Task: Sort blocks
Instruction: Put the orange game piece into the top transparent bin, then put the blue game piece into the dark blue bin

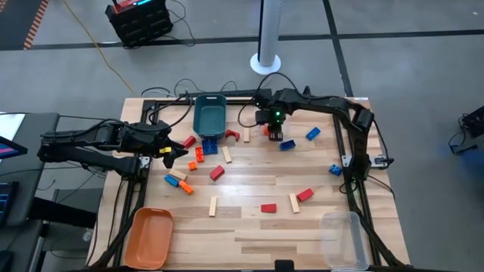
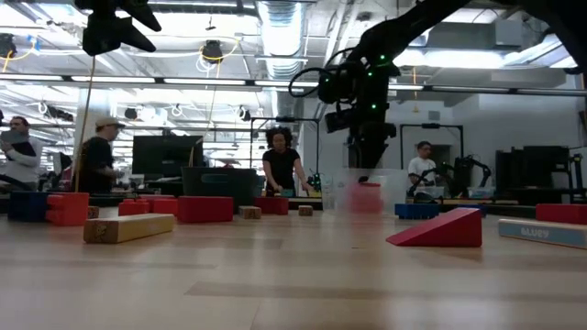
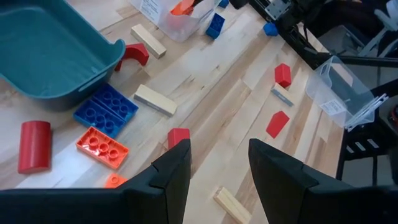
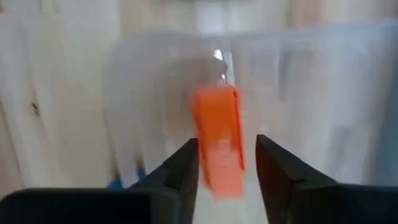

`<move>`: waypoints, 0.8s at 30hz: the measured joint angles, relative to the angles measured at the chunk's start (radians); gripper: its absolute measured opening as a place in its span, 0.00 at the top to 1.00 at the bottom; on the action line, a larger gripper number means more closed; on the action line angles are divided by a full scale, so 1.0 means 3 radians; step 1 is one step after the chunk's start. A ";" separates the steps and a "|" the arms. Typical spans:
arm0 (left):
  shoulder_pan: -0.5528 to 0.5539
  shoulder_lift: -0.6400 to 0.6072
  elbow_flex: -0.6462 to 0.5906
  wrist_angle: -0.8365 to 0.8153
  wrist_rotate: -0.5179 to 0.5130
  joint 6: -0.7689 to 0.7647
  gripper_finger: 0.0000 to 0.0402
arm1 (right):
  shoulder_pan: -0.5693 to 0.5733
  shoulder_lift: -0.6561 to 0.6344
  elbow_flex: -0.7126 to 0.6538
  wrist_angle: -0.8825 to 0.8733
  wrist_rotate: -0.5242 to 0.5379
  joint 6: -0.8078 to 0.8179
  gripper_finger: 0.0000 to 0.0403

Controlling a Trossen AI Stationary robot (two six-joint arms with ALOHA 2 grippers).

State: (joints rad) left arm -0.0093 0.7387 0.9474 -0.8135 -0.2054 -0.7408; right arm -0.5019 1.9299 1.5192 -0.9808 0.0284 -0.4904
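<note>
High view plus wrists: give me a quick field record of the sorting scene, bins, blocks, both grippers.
right gripper: open, over a clear bin at the far side of the table, orange block blurred between its fingers
left gripper: open, empty, above the table's left side
teal bin: far edge, no blocks seen in it
orange bin: near left corner
second clear bin: near right corner
loose blocks: red, blue, orange and wood, scattered across the table
</note>
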 joint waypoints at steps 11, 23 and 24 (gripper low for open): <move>0.0000 0.0000 0.0000 0.0000 0.0106 -0.0067 0.61 | -0.0321 -0.0820 -0.0173 -0.0729 -0.0012 0.0086 0.47; -0.0001 0.0000 0.0000 0.0001 0.0136 -0.0076 0.61 | -0.0573 -0.1391 -0.1500 -0.0458 0.0136 -0.0312 0.47; 0.0000 0.0000 0.0000 0.0001 0.0136 -0.0090 0.61 | -0.0572 -0.1397 -0.1568 -0.0405 0.0174 -0.0351 0.47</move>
State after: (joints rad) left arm -0.0094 0.7387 0.9474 -0.8131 -0.1646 -0.7676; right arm -0.6736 1.5110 1.0488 -1.1023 0.0806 -0.5956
